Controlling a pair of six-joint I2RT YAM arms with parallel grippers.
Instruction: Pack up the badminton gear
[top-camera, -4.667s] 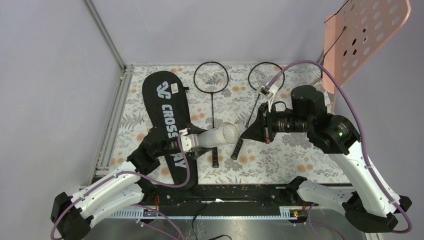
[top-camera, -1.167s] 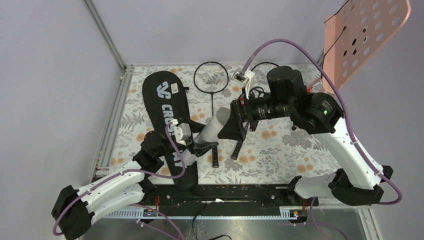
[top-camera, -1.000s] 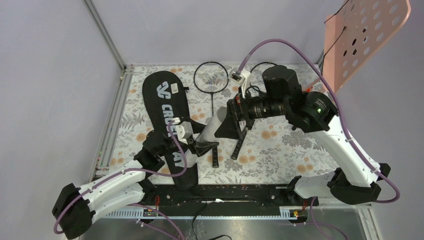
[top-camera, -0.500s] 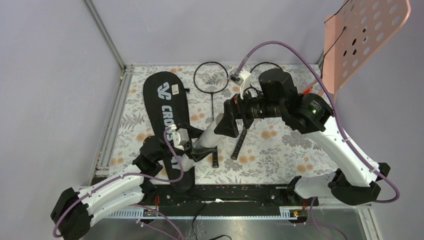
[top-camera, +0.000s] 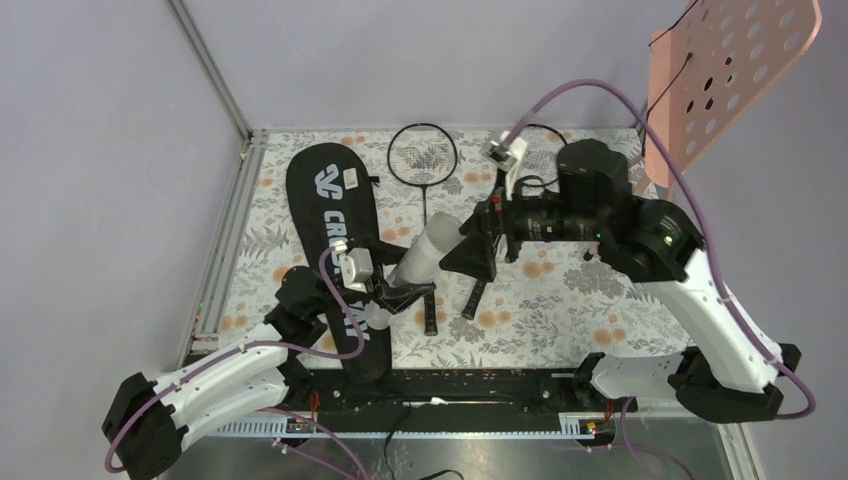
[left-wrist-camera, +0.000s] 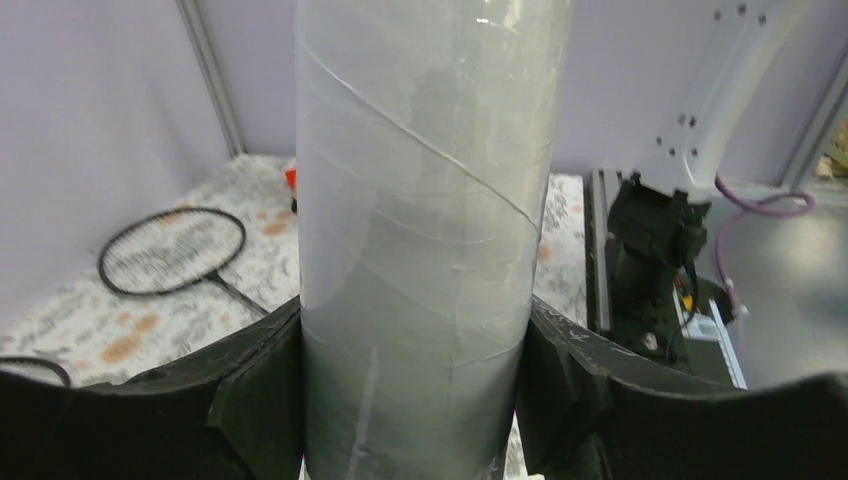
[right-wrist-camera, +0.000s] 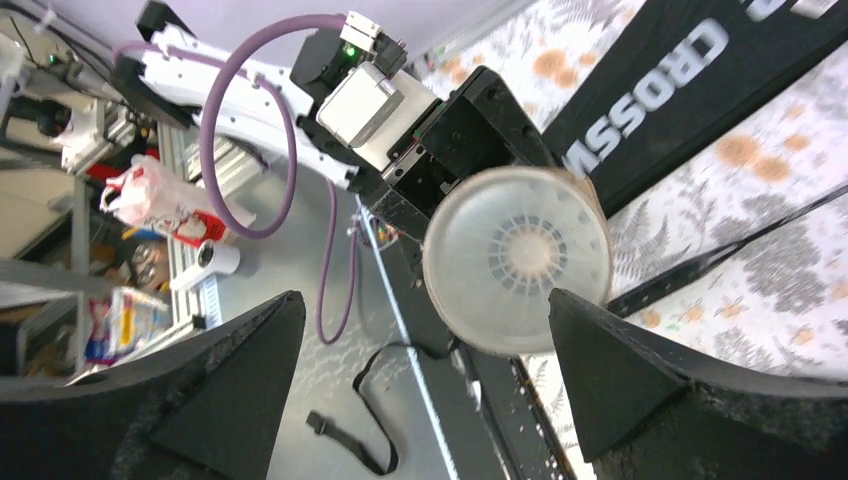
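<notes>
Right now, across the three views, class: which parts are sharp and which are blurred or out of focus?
Top external: even light, sharp except for the motion-blurred right arm. Left wrist: the tube fills the frame, close and slightly soft. Right wrist: its own fingers are dark blurs, the tube's end slightly smeared.

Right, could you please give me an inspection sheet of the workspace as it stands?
Surface: floral-cloth table, flat.
Job's things: white tube tilted up off the table; black bag lying flat at left; one racket beside it; second racket partly under the right arm; loose shuttlecocks, nothing seen.
Clutter: small red item by the wall, unidentifiable.
Grippers: left gripper, jaws clamped on the tube's middle; right gripper, jaws wide open, facing the tube's top end.
Cables: purple cables looped over each arm.
Surroundings: grey walls; pink perforated board at back right.
</notes>
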